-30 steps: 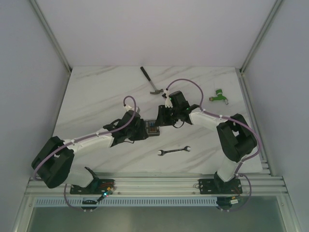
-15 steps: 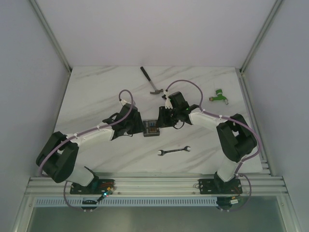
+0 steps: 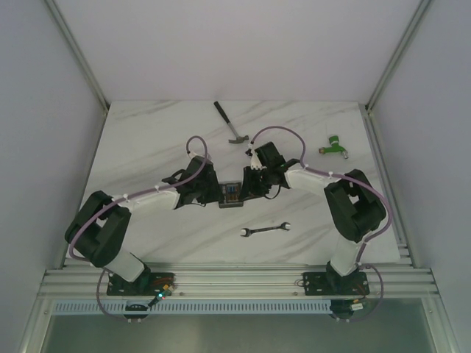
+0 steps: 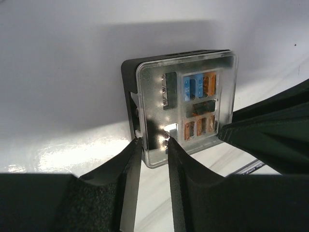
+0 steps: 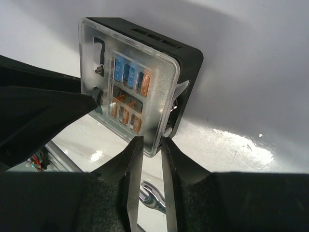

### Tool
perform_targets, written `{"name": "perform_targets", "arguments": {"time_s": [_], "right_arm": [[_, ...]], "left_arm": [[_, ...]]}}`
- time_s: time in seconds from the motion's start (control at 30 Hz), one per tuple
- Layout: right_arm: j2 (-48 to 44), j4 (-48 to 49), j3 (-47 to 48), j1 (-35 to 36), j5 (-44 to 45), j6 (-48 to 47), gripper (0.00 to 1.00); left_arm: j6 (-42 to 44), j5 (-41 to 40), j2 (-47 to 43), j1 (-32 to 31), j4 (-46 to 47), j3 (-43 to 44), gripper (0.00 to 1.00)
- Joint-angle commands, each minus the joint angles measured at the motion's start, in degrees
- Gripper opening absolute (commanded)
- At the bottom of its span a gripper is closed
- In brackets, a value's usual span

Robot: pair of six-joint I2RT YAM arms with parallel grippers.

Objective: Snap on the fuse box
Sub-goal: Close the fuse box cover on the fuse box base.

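The fuse box (image 3: 232, 194) is a small black box with a clear cover over blue and orange fuses, and it sits mid-table between both grippers. In the left wrist view my left gripper (image 4: 152, 145) is shut on the near corner of the fuse box (image 4: 186, 104), one finger on the clear cover and one on the black side. In the right wrist view my right gripper (image 5: 149, 142) is shut the same way on the opposite corner of the fuse box (image 5: 135, 82). In the top view the left gripper (image 3: 215, 193) and the right gripper (image 3: 249, 187) flank the box.
A hammer (image 3: 229, 123) lies at the back centre. A green tool (image 3: 333, 145) lies at the back right. A small wrench (image 3: 266, 230) lies in front of the box and also shows between the fingers in the right wrist view (image 5: 152, 195).
My left arm has swung in toward the centre and its gripper has closed up against the box's left side. The right gripper has shifted slightly left. The box has barely moved.
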Motion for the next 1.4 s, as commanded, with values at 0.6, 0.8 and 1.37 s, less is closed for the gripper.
{"name": "perform_targets", "arguments": {"time_s": [0.6, 0.8, 1.37], "right_arm": [[9.10, -10.20, 1.52, 4.38, 10.62, -4.09, 0.23], [1.52, -8.84, 5.59, 3.47, 8.20, -5.65, 0.34], [6.13, -3.41, 14.31, -1.58, -0.11, -5.65, 0.41]], "left_arm": [[-4.92, 2.96, -2.97, -1.56, 0.03, -10.95, 0.41], [-2.72, 0.07, -10.44, 1.67, -1.77, -6.12, 0.52], [4.33, 2.90, 1.48, 7.27, -2.10, 5.88, 0.53]]}}
